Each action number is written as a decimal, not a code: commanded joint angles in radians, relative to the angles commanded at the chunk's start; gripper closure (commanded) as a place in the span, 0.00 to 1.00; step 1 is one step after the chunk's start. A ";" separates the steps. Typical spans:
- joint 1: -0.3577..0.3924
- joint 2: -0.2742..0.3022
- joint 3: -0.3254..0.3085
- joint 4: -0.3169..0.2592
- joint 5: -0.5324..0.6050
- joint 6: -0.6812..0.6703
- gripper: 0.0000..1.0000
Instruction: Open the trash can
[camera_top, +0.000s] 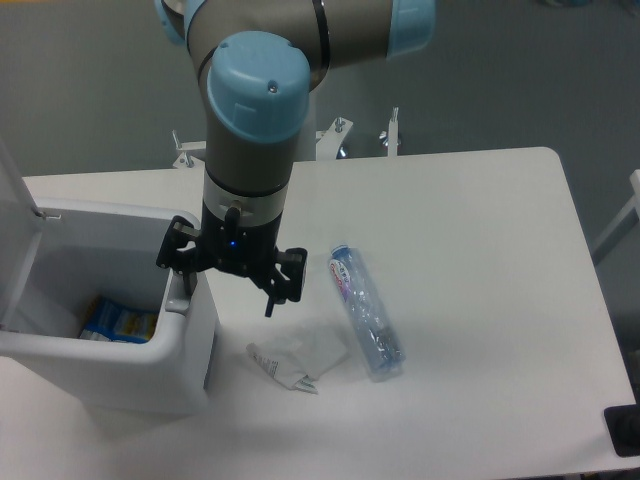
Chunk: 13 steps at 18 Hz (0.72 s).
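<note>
One black two-finger pincer (232, 283) hangs from the grey and pale-blue arm (255, 110) at the right-hand edge of the large boxy white plastic trash can (110, 300), which sits at the left end of the white desk (470, 250). We see the fingers spread wide apart: the left one reaches down by the grey latch tab (178, 296) on the can's rim, though contact cannot be confirmed, while the right one hangs free above the desk. Nothing is gripped between them. We find the can's flat white lid (18, 230) raised at far left, and a blue and yellow packet (118, 322) lying inside. Just right of the can rest a crumpled clear wrapper (298, 358) and a clear plastic bottle (366, 312) on its side, its blue and red label too small to read.
</note>
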 joint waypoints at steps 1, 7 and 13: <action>0.000 0.000 0.012 -0.002 0.011 0.000 0.00; 0.009 0.000 0.051 0.002 0.014 0.020 0.00; 0.070 -0.009 0.057 0.003 0.025 0.110 0.00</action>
